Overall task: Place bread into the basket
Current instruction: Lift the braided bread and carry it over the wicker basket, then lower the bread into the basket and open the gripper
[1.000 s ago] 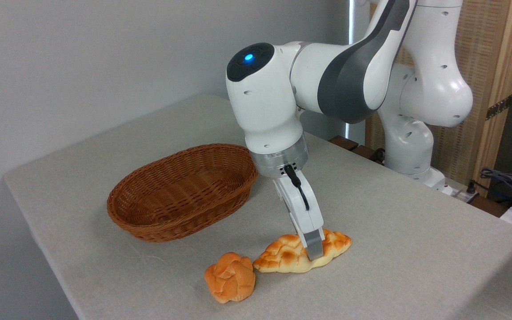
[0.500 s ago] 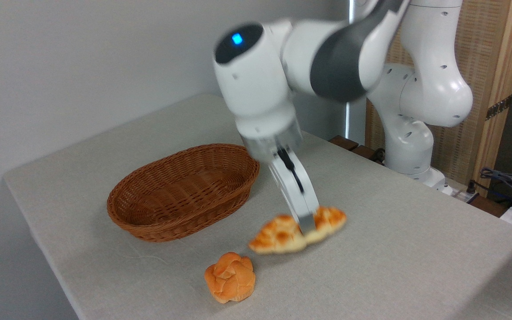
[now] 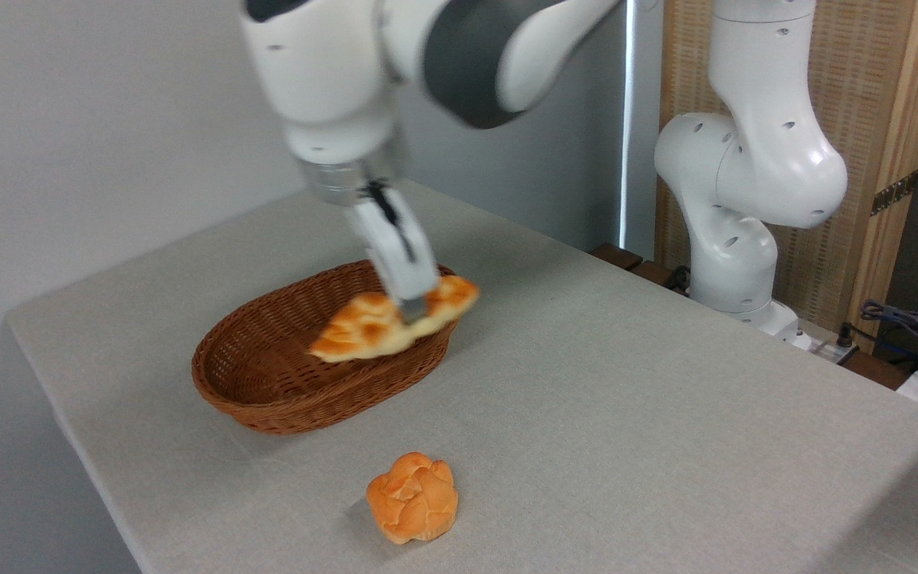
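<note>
Gripper [image 3: 413, 307] clamped on bread [image 3: 392, 320], loaf airborne over the right half of the basket [image 3: 268, 395], right tip overhanging the rim. Orange bun [image 3: 413, 497] sits alone near the table's [image 3: 666, 414] front edge, well apart from the basket. Basket interior bare. Open tabletop to the right; arm base [image 3: 738, 239] at back right.

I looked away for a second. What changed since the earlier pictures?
The gripper, shut on the long braided pale-yellow loaf, lifted it off the grey table and carried it left, over the woven reddish-brown wicker basket. Basket and small round orange bun stayed put.
</note>
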Available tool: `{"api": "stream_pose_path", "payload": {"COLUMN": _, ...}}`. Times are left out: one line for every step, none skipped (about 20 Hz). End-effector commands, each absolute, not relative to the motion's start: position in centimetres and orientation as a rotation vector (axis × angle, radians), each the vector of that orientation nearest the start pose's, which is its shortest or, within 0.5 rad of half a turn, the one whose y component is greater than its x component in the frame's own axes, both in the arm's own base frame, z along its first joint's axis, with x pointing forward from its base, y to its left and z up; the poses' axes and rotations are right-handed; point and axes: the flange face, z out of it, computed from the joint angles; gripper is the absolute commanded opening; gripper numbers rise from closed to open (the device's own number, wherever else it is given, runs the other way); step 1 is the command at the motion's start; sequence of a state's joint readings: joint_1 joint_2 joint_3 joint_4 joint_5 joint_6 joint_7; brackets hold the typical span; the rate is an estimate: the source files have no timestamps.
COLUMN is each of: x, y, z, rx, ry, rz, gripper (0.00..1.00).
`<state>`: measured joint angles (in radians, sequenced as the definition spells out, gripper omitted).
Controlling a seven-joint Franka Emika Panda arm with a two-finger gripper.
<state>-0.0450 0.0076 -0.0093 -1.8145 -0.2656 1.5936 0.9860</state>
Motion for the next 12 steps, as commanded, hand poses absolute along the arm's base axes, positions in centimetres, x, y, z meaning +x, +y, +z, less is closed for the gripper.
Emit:
{"api": "stream_pose_path", "payload": {"x": 55.6, "y": -13.1, "z": 50.1, "rx": -3.103, "ry": 1.517, "rz": 0.078, "gripper": 0.26}}
{"api": "stream_pose_path", "payload": {"x": 56.1, "y": -14.4, "z": 49.5, "rx": -3.118, "ry": 1.467, "rz": 0.048, "gripper": 0.27}}
{"api": "stream_pose_path", "payload": {"x": 56.3, "y": -15.1, "z": 49.1, "rx": -3.122, "ry": 1.447, "rz": 0.033, "gripper": 0.27}}
{"api": "stream_pose_path", "payload": {"x": 56.5, "y": -16.2, "z": 48.6, "rx": -3.122, "ry": 1.430, "rz": 0.017, "gripper": 0.28}}
{"api": "stream_pose_path", "payload": {"x": 56.6, "y": -17.0, "z": 47.9, "rx": -3.112, "ry": 1.441, "rz": 0.023, "gripper": 0.35}}
{"api": "stream_pose_path", "payload": {"x": 56.8, "y": -17.0, "z": 47.4, "rx": -3.110, "ry": 1.440, "rz": 0.032, "gripper": 0.41}}
{"api": "stream_pose_path", "payload": {"x": 56.9, "y": -17.1, "z": 46.8, "rx": -3.106, "ry": 1.442, "rz": 0.046, "gripper": 0.47}}
{"api": "stream_pose_path", "payload": {"x": 56.9, "y": -17.5, "z": 46.6, "rx": -3.102, "ry": 1.452, "rz": 0.045, "gripper": 0.51}}
{"api": "stream_pose_path", "payload": {"x": 56.9, "y": -17.6, "z": 46.5, "rx": -3.100, "ry": 1.453, "rz": 0.044, "gripper": 0.63}}
{"api": "stream_pose_path", "payload": {"x": 56.9, "y": -17.6, "z": 46.5, "rx": -3.100, "ry": 1.453, "rz": 0.044, "gripper": 0.68}}
{"api": "stream_pose_path", "payload": {"x": 56.9, "y": -17.6, "z": 46.3, "rx": -3.100, "ry": 1.452, "rz": 0.049, "gripper": 0.73}}
{"api": "stream_pose_path", "payload": {"x": 56.9, "y": -17.6, "z": 46.2, "rx": -3.099, "ry": 1.452, "rz": 0.052, "gripper": 0.79}}
